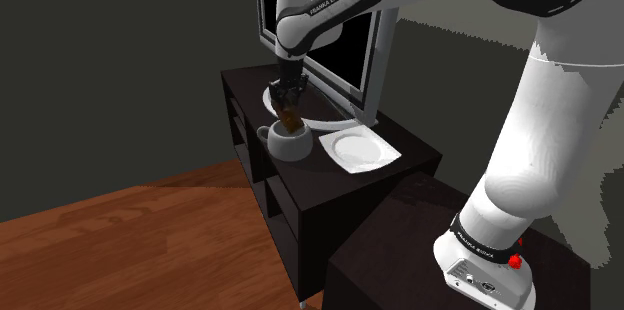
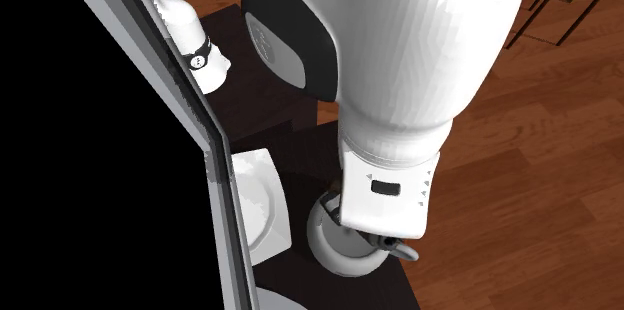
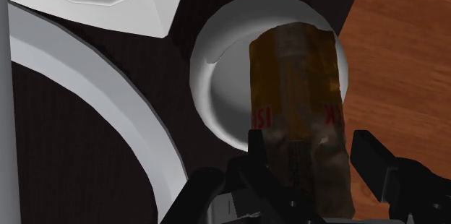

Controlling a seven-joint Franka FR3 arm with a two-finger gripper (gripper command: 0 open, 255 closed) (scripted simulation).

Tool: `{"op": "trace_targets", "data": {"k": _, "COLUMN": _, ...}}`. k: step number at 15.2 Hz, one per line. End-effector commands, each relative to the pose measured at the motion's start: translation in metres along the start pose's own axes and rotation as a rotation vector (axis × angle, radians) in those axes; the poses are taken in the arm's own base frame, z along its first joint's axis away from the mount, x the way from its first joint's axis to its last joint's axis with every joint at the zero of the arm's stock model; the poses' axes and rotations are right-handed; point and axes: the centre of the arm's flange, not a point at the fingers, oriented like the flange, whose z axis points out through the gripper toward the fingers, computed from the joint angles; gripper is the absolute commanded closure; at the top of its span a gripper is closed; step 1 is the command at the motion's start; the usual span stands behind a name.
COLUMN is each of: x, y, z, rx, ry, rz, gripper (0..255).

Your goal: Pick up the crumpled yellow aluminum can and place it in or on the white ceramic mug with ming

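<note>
Pickup done: the can point(image 3: 293, 78) hung over the mug point(image 3: 217, 89), not yet let go.
The pincer point(image 3: 309, 143) clasped the crumpled brownish-yellow can between its fingers, the white mug directly beneath its tips (the can's far end seemingly inside the rim), so only release remained.

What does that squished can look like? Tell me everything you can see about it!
The can is amber-brown with a dull metal shine. It is dented and wrinkled, and greyer toward the claw. Red letters on a pale patch show on its side. It is tilted, and the black claw's two fingers grip its top end. Its lower end hangs over the opening of the white mug, about at the rim. Whether it touches the mug cannot be told.
</note>
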Motion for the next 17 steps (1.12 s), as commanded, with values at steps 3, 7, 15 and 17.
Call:
{"op": "trace_targets", "data": {"k": 3, "x": 0.000, "y": 0.000, "z": 0.000, "rx": 0.000, "ry": 0.000, "rz": 0.000, "gripper": 255}}
{"op": "trace_targets", "data": {"k": 7, "x": 0.000, "y": 0.000, "z": 0.000, "rx": 0.000, "ry": 0.000, "rz": 0.000, "gripper": 0}}
{"op": "trace_targets", "data": {"k": 15, "x": 0.000, "y": 0.000, "z": -0.050, "rx": 0.000, "ry": 0.000, "rz": 0.000, "gripper": 0}}
{"op": "trace_targets", "data": {"k": 17, "x": 0.000, "y": 0.000, "z": -0.050, "rx": 0.000, "ry": 0.000, "rz": 0.000, "gripper": 0}}
